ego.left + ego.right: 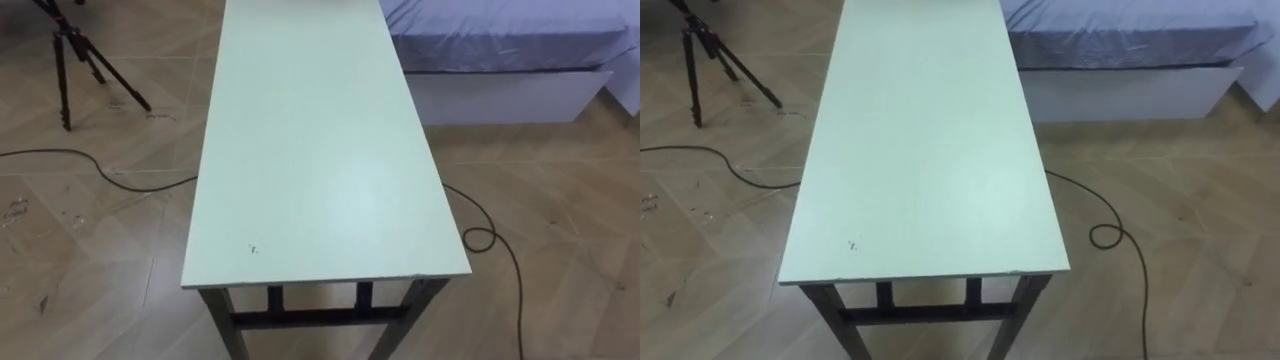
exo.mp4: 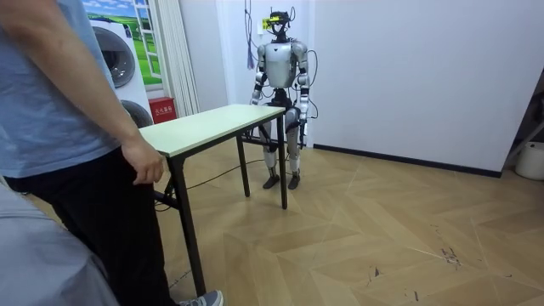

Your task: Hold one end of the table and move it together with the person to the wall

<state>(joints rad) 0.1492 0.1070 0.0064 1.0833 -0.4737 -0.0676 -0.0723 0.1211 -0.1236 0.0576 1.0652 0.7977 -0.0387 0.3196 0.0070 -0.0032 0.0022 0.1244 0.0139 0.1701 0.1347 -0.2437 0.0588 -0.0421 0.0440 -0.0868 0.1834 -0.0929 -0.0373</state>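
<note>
The table (image 1: pixel 320 150) stands on the wooden floor with its long axis running straight away from the robot. One short end lies close in front of the robot, low in the eye views. The other short end is at the far side, where a person stands. From above, the near short edge sits roughly centred before the robot, with a tripod (image 1: pixel 80 60) far off to the left, a bed (image 1: pixel 500 40) to the far right and a cable (image 1: pixel 490 240) looping on the floor beside the table's right legs. In the room view the robot stands upright just behind its end of the pale top, arms hanging at its sides. Its left hand (image 2: pixel 303 121) hangs beside its hip on that view's right. Its right hand (image 2: pixel 261 119) is near the table's corner on that view's left. Both are too small there to tell whether the fingers are spread or curled. The person's hand (image 2: pixel 146 163) hangs with loosely curled fingers just beside the opposite short edge, and whether it touches the edge cannot be made out. Neither robot hand appears to be on the table, so the lift looks not yet begun. The near edge lies forward of both hands and about level with or slightly above them. Each hand seems about equally close to its own corner, so the grasp likely calls for both arms reaching forward together, one to each side of that edge.
</note>
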